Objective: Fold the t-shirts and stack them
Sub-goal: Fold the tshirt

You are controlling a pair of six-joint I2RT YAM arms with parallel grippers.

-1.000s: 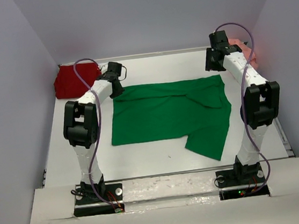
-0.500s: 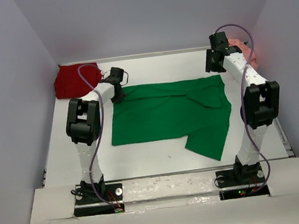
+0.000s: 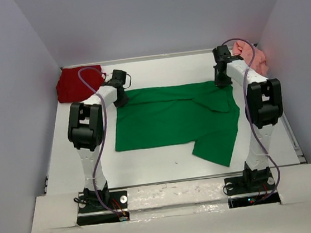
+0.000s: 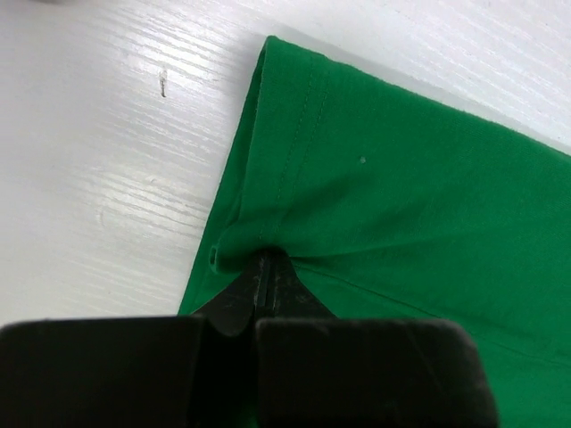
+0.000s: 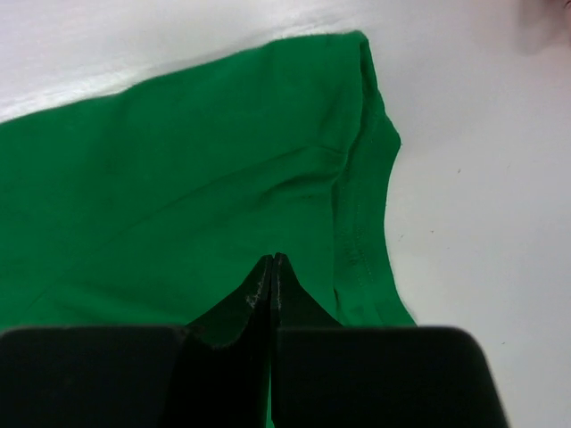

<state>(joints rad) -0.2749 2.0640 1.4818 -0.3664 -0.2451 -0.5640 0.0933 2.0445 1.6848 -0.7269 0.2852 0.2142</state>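
Observation:
A bright green t-shirt [image 3: 172, 117] lies spread flat in the middle of the white table [image 3: 150, 165], with one sleeve flap trailing toward the near right. My left gripper [image 3: 122, 99] is at its far left corner, shut, with a small fold of green cloth [image 4: 384, 169] bunched at the tips [image 4: 264, 257]. My right gripper [image 3: 220, 81] is at the far right corner, jaws shut, tips [image 5: 272, 260] a little above the green cloth [image 5: 178, 178] beside the hem. The dark red t-shirt [image 3: 76, 83] lies crumpled at the back left. The salmon pink t-shirt [image 3: 247, 52] is bunched at the back right.
Grey walls enclose the table on the left, back and right. Both arm bases stand at the near edge. Bare white table shows round the green shirt on all sides.
The right arm has swung in from beside the pink shirt over the green shirt's far right corner, and its jaws have shut. The left gripper stays shut at the far left corner.

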